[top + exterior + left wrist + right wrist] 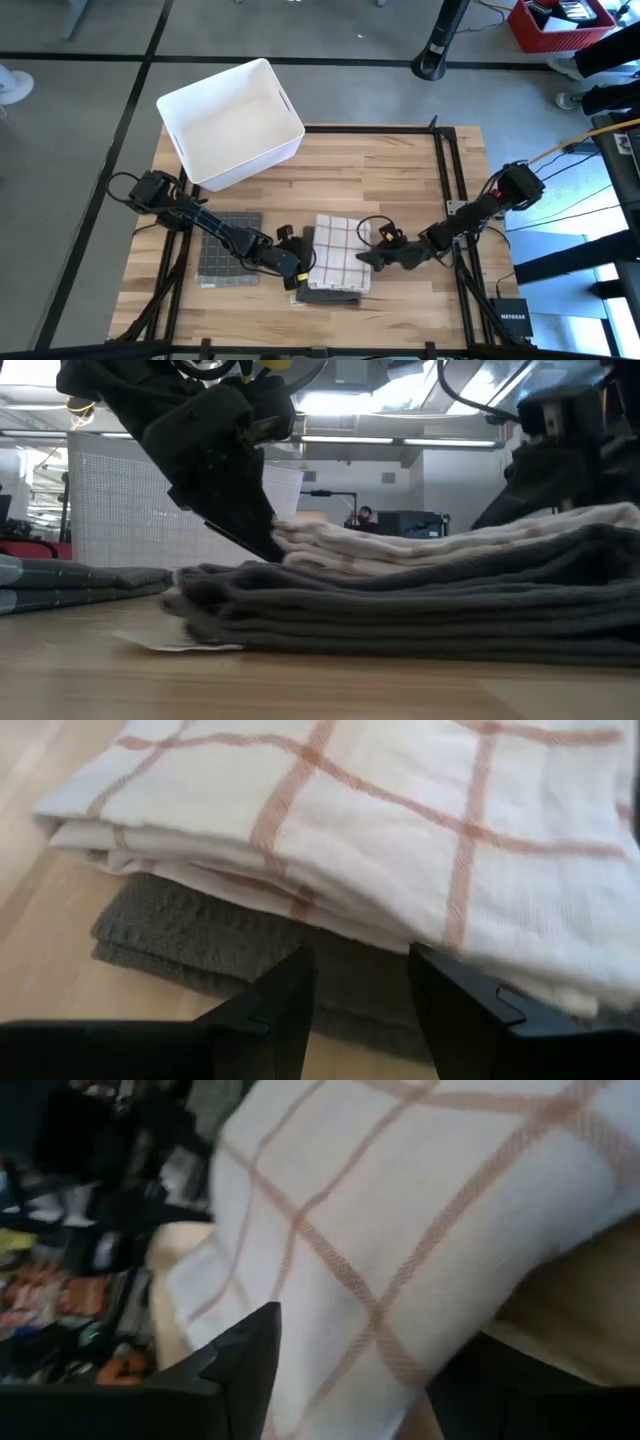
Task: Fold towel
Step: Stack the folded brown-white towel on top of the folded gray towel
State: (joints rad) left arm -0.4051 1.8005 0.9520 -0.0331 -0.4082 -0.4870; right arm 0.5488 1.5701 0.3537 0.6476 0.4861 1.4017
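A folded white towel with orange checks (335,250) lies on top of a folded plain grey towel (335,294) near the table's front middle. My left gripper (300,268) stands open at the stack's left edge, and in the left wrist view (360,970) its fingers face the grey towel (150,920) just under the white one (380,810). My right gripper (362,258) is open at the stack's right edge, and the white towel (400,1210) reaches in between its fingers. My left gripper comes slanting down from the table's left; one fingertip (262,543) reaches the seam where the white towel (450,535) lies on the grey one (400,610). I cannot tell whether it touches. My right gripper comes from the table's right with the white towel's edge (350,1380) between its fingers; I cannot tell whether they touch it.
A dark grey checked towel (228,250) lies flat on the table's left part. A white bin (230,120) stands at the far left corner. Black frame rails (447,190) run along the table's right side. Bare wood lies between bin and stack.
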